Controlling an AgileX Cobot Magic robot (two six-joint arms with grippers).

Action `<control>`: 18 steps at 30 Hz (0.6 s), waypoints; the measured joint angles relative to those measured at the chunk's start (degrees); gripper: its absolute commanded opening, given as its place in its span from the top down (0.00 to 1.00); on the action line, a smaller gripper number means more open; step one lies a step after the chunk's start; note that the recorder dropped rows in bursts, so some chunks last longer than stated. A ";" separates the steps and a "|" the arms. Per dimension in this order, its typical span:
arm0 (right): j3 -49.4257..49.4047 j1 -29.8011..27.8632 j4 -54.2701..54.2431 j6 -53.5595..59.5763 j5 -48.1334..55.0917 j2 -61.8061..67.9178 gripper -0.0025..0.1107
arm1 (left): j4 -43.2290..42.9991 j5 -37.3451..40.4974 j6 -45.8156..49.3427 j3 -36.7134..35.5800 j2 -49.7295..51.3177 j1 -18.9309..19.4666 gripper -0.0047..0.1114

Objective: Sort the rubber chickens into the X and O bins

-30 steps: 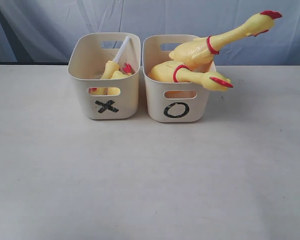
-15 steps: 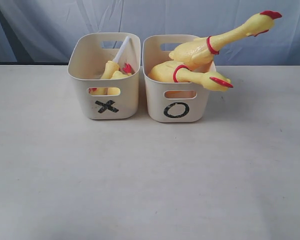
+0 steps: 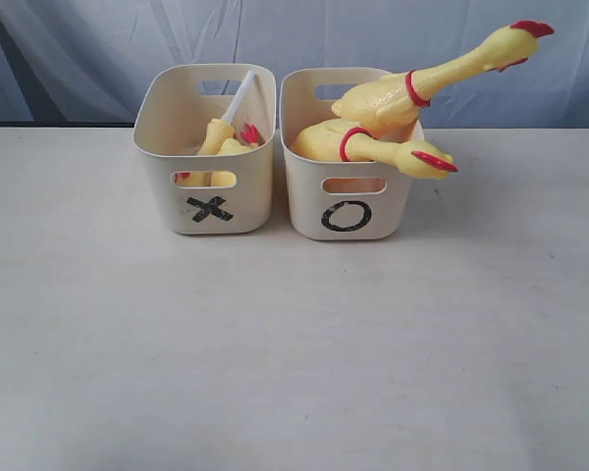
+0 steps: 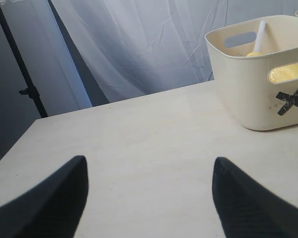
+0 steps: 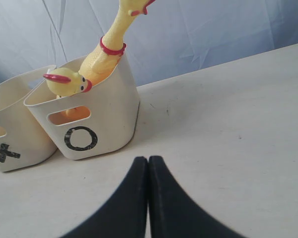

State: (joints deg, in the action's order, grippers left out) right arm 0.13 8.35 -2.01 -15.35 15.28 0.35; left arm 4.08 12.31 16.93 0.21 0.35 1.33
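Tabletop (image 3: pixel 294 363): a pale cream, flat surface on which both bins are stood side by side, with a white draped fabric backdrop (image 3: pixel 88 49) hung behind.
X bin (image 3: pixel 157 186): a cream-white rounded rectangular plastic tub with slot handles and a black X on its front wall, placed on the left, just beside the other tub.
O bin (image 3: pixel 306 201): a matching cream-white plastic tub marked with a black O, placed on the right.
Upper rubber chicken (image 3: pixel 442 71): a yellow rubber toy with a red neck ring and red comb. Its body is lodged in the O bin and its long neck is slanted up and out over the right rim.
Lower rubber chicken (image 3: pixel 398 154): a yellow toy with a red neck ring, laid in the O bin, its head hung past the right front corner.
Small chicken pieces (image 3: pixel 219 137): yellow rubber with red parts, seen inside the X bin and partly hidden by its wall.
White stick (image 3: pixel 238 98): a thin rod leaned inside the X bin, reaching the back rim.
Left gripper (image 4: pixel 150 166): black fingers are held wide apart over bare tabletop near the X bin, with nothing between them.
Right gripper (image 5: pixel 148 161): black fingers are pressed together, with nothing held, over the tabletop before the O bin.
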 measured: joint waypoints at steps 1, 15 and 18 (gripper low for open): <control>0.00 0.00 0.00 0.00 0.00 0.00 0.99 | 0.00 0.00 0.00 0.00 0.00 0.00 0.39; 0.00 0.00 0.00 0.00 0.00 0.00 0.99 | -0.25 0.00 0.00 0.00 0.00 0.00 0.39; 0.00 0.00 0.00 0.00 0.00 0.00 0.99 | -0.37 0.00 0.00 0.00 0.00 0.00 0.39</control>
State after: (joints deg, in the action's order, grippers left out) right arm 0.13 8.35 -2.01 -15.35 15.28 0.35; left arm 3.71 12.31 16.93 0.21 0.35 1.33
